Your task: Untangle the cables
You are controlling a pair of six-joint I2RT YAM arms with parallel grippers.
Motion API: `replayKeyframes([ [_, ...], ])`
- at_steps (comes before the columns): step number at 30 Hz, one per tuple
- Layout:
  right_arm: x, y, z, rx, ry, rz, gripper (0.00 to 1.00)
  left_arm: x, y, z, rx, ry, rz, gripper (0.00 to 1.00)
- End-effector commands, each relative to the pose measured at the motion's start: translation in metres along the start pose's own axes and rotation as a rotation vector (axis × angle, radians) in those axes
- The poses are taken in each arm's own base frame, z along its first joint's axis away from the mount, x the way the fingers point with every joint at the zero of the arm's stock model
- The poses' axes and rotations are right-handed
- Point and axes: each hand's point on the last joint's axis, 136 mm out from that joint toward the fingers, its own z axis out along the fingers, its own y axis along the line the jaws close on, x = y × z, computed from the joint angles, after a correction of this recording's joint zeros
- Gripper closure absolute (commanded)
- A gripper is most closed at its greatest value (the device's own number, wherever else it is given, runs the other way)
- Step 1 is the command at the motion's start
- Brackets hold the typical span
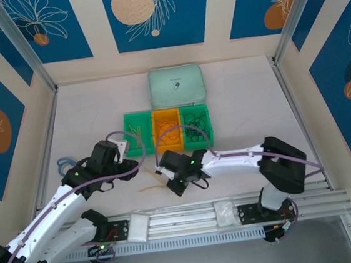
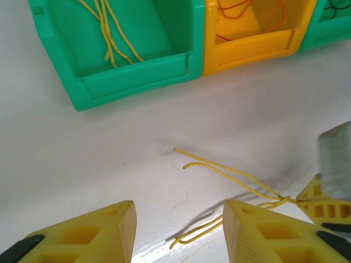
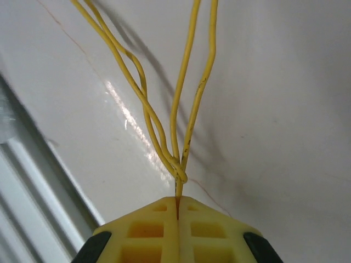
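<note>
Two thin, glossy yellow wires [image 3: 181, 109] rise in loose twists from the right gripper [image 3: 178, 200]. Its ribbed yellow plastic fingers are pressed together, pinching the strands just below the knot where they cross. The bundle [image 2: 230, 174] lies on the smooth white worktop [image 1: 248, 105] close to the middle of its near edge. Its free ends reach out to the left, towards the left gripper, while the pinched end is partly covered by the right gripper's finger.

The left gripper [image 2: 178, 208] hovers just beside the bundle. Its matching yellow fingers stand apart with nothing between them, and the near loop of wire passes behind one finger.

Three moulded plastic bins sit side by side at the middle of the worktop. The left green bin [image 2: 137, 76] holds more yellow strands [image 2: 109, 33], the orange bin [image 2: 252, 46] holds orange-red wires [image 2: 233, 7] cut off by the frame, and the right green bin [image 1: 196, 109] holds a black tangle [image 1: 195, 126] too fine to trace. Behind them, towards the far edge, rests a pale green, round-cornered case [image 1: 177, 86]. A grooved aluminium rail [image 1: 184, 218] lines the near edge and is blurred in the right wrist view.
</note>
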Motion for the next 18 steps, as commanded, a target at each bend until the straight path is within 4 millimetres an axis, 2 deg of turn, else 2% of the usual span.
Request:
replayKeyframes([
  [1, -0.019, 0.009, -0.036, -0.1, -0.11, 0.002, 1.0, -0.014, -0.015, -0.005, 0.089, -0.061, -0.011, 0.54],
  [7, -0.037, 0.008, -0.091, -0.171, -0.21, 0.041, 1.0, -0.031, -0.045, -0.013, 0.249, -0.136, 0.056, 0.55],
  [10, -0.045, -0.002, -0.117, -0.161, -0.211, 0.105, 1.0, -0.038, -0.062, -0.022, 0.335, -0.185, 0.107, 0.56],
  [14, -0.052, -0.017, -0.147, -0.077, -0.215, 0.144, 1.0, -0.047, -0.082, -0.039, 0.424, -0.254, 0.175, 0.55],
  [18, -0.062, -0.029, -0.167, 0.01, -0.241, 0.164, 1.0, -0.051, -0.099, -0.043, 0.502, -0.262, 0.198, 0.55],
])
